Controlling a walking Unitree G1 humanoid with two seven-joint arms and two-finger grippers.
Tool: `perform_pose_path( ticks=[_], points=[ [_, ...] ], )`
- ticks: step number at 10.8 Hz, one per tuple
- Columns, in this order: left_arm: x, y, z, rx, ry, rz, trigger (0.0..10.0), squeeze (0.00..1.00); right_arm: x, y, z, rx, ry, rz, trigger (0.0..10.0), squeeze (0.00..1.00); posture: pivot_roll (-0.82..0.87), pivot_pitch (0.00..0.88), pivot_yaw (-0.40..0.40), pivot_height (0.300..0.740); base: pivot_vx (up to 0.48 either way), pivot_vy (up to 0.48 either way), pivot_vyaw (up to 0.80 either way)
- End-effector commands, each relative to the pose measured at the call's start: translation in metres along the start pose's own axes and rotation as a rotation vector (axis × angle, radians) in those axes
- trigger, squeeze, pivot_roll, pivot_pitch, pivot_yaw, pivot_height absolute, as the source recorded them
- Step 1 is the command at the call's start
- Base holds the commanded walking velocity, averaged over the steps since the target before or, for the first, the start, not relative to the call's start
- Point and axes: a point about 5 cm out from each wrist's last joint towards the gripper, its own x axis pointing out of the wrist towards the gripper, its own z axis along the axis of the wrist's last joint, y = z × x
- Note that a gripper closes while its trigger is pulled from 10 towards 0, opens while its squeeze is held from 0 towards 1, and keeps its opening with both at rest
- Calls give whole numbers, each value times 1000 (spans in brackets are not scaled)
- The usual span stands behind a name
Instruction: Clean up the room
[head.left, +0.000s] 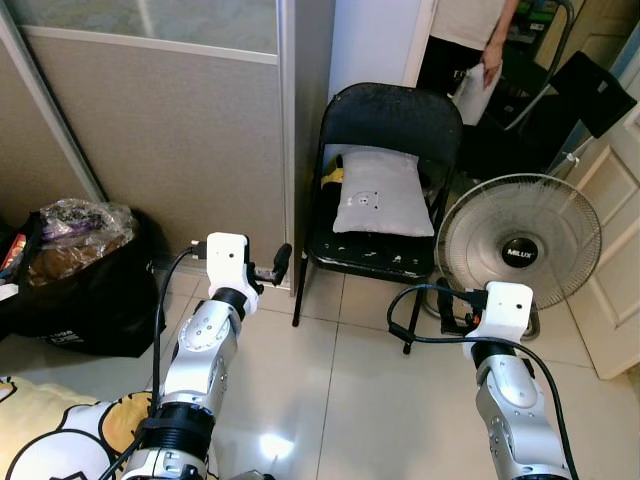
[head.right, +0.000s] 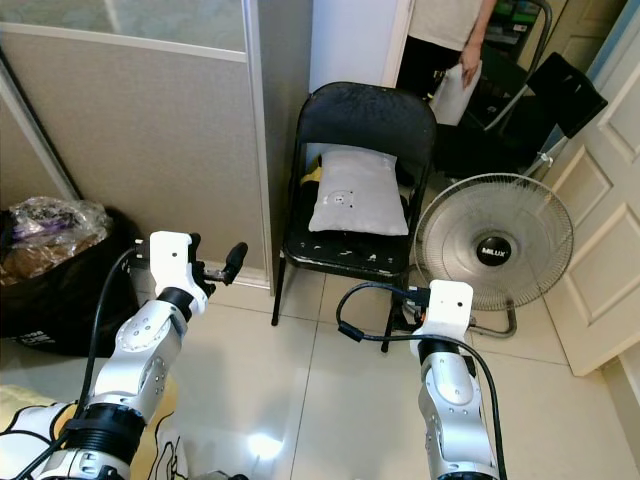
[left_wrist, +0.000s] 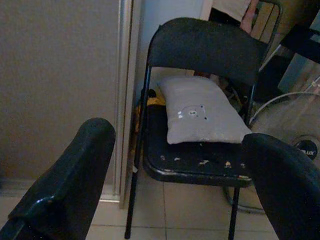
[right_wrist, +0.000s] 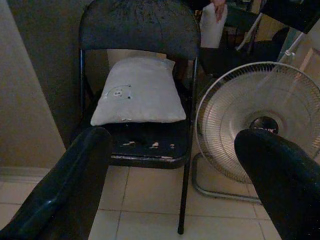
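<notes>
Blk chair (head.left: 395, 130), fan (head.left: 520, 240), tile floor (head.left: 340, 380)

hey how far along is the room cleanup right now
Nothing looks done yet. Both pincers are open and empty, left pincer and right pincer raised toward the black chair. The grey pillow lies on its seat; the full black bag sits on the floor.

A lived-in room of a home is indicated. Pale floor tiles (head.left: 350, 380) are laid throughout. A black folding chair (head.left: 385, 130) with a grey cushion (head.left: 382, 195) is set against a sliding partition panel (head.left: 170, 130). A floor fan (head.left: 520, 245) is placed beside a white panelled door (head.left: 615, 230). A stuffed black bag (head.left: 85, 290) is seen nearby; printed bedding (head.left: 50, 430) is spread below.
</notes>
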Motion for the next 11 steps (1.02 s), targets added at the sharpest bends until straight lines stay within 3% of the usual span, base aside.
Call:
perform_pose_path(
  ticks=[1, 5, 9, 10, 11],
  points=[
    [5, -2, 6, 13, -12, -15, 10000, 0, 1, -2, -1, 8, -7, -15, 10000, 0, -156, 0, 34, 740, 0, 0, 0],
    [9, -4, 7, 23, -14, -26, 10000, 0, -1, -1, -7, 14, 9, -20, 10000, 0, -160, 0, 46, 740, 0, 0, 0],
    [9, -1, 5, 25, -8, -11, 10000, 0, -6, -8, -4, 35, -30, -51, 10000, 0, -169, 0, 44, 740, -277, 0, 0],
    [9, -2, 4, 25, -7, -10, 10000, 0, -6, -8, -1, 53, -56, -45, 10000, 1000, -172, 0, 42, 740, -300, 0, 0],
    [9, -3, 4, 26, -8, -10, 10000, 0, -6, -8, 2, 30, -80, -40, 10000, 1000, -173, 0, 42, 740, -319, 0, 0]
  ],
)
